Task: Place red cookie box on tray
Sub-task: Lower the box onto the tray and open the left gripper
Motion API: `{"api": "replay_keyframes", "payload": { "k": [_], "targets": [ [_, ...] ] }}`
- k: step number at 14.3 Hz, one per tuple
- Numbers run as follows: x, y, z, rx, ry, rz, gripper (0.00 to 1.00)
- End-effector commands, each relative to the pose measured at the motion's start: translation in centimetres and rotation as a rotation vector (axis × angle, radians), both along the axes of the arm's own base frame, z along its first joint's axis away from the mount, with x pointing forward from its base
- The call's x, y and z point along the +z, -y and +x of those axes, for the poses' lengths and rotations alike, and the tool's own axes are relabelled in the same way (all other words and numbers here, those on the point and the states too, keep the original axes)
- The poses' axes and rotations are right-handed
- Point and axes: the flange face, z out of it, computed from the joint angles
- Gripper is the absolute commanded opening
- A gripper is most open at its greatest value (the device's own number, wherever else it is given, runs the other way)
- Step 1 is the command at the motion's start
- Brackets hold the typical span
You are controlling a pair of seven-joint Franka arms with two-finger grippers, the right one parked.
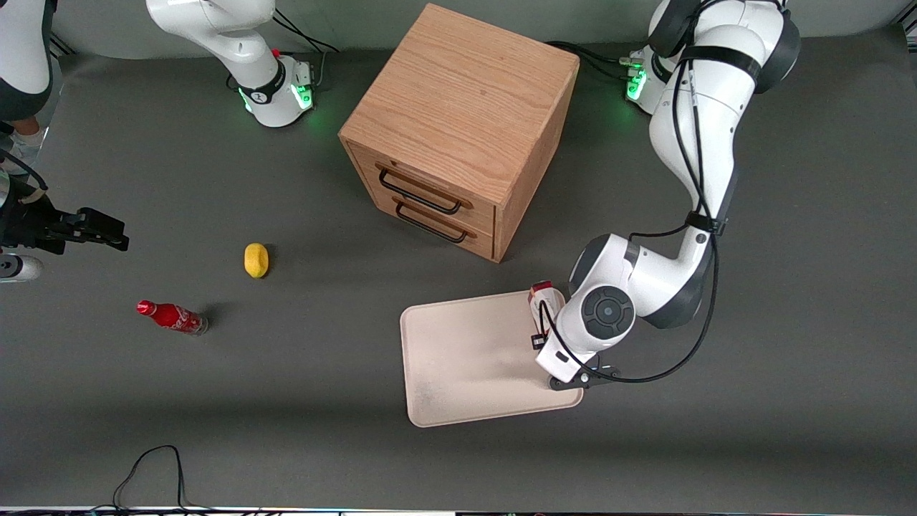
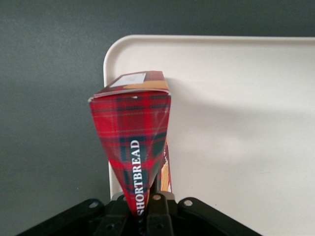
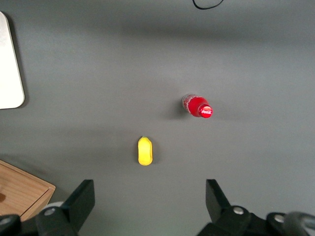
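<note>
A: Red cookie box, tartan with the word SHORTBREAD in white, is clamped in the left arm's gripper. The black jaws are closed tightly on the box's middle, pinching the carton so its sides taper toward the grip.

B: Where is the box in relation to the tray?

A: It hangs over the tray, along the tray's edge on the working arm's side and close to a rounded corner. The box is held about level, its ends pointing along the tray's edge. I cannot tell whether it touches the tray.

B: And from the front camera?

A: Only a small part of the cookie box shows, peeking out beside the arm's wrist, above the tray. The gripper itself is only partly hidden under the wrist.

B: What is the setting?

A: A dark grey table. A wooden cabinet with two drawers and black handles stands farther from the front camera than the tray. Toward the parked arm's end lie a lemon and a small red soda bottle, well apart from the tray.

B: How is the arm posed?

A: The left arm reaches from its base toward the front camera, bends at the elbow, and its wrist points downward over the tray's edge.
</note>
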Motion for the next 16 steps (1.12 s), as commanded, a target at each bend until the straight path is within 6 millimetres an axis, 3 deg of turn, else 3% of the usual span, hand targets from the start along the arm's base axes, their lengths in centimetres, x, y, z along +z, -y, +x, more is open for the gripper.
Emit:
{"api": "replay_keyframes", "payload": {
  "k": [1,2,3,11,13,16],
  "targets": [
    [0.6,0.0,-0.2,-0.002,0.003,0.009,0.00],
    [0.6,0.0,-0.3,0.003,0.001,0.009,0.68],
    [0.6,-0.1,-0.3,0.005,0.002,0.010,1.00],
    [2.4,-0.9,0.0,0.006,0.001,0.015,1.00],
    [5.1,-1.5,-0.2,0.017,-0.004,0.026,1.00],
    [11.2,-5.0,-0.6,0.030,-0.043,0.054,1.00]
  ]
}}
